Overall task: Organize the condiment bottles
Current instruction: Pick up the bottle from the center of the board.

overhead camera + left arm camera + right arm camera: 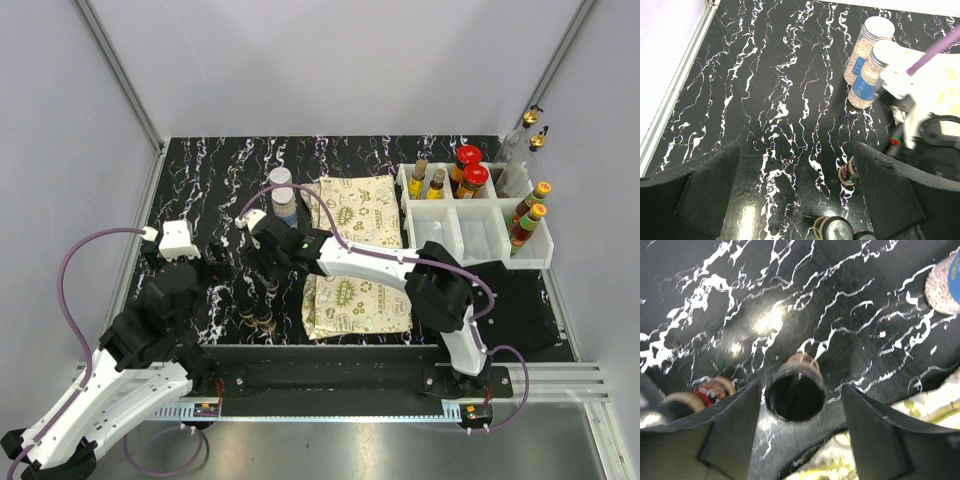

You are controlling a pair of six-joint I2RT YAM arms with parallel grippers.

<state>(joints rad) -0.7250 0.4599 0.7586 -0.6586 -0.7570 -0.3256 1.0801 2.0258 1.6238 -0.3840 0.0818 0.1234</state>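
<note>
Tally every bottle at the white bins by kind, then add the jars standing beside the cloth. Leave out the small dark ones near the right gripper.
Red-capped bottles: 2
Yellow bottles with brown caps: 2
Red bottles with yellow caps: 2
Clear bottles with gold tops: 2
Clear jars with pale lids: 2
Total: 10
</note>
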